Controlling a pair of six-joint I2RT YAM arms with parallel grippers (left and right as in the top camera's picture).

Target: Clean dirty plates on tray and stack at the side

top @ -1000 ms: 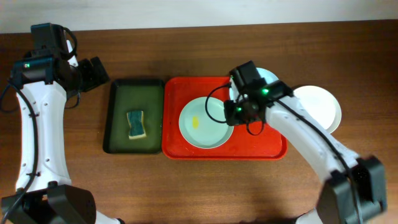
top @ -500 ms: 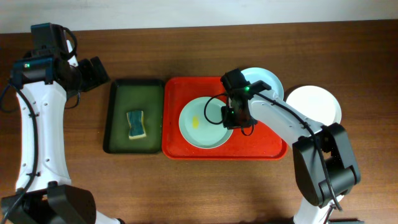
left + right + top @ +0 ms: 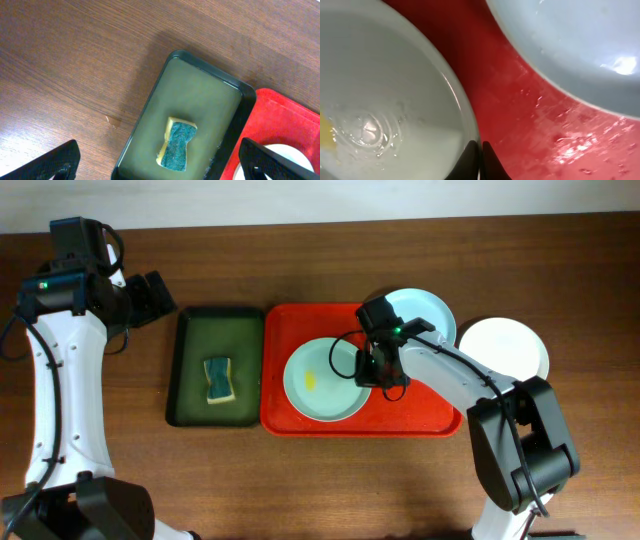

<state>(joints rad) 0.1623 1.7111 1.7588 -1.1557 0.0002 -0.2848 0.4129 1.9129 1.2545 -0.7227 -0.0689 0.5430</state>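
Diff vs half a second ago: the dirty plate (image 3: pixel 322 381) has slid a little left and now sits close to the left wall of the red tray (image 3: pixel 420 418). The right hand (image 3: pixel 368 368) has gone with it on the rim. Left arm, sponge and the other two plates are unchanged.

Right hand: fingers pinched on the dirty plate's right rim. The wrist view shows both tips closed at the rim edge, over wet red tray floor. Left hand (image 3: pixel 156 298): fingers wide apart, hanging over the bare surface (image 3: pixel 330 480) off the far left corner of the dark green tray (image 3: pixel 190 340).

Orientation: the dirty plate is round, so it has no long axis. It lies flat, face up, with water in the well and a yellow smear (image 3: pixel 311 380) just left of centre. Sponge (image 3: pixel 220 380) lies flat, blue-green side up, long axis parallel to the green tray's long sides.

Containers: the red tray holds the dirty plate. The light blue plate (image 3: pixel 425 315) lies over its far right corner, partly under the right arm. The dark green tray, butted against the red tray's left side, holds the sponge. White plate (image 3: pixel 510 348) sits on the surface right of the red tray, just beside the light blue plate.
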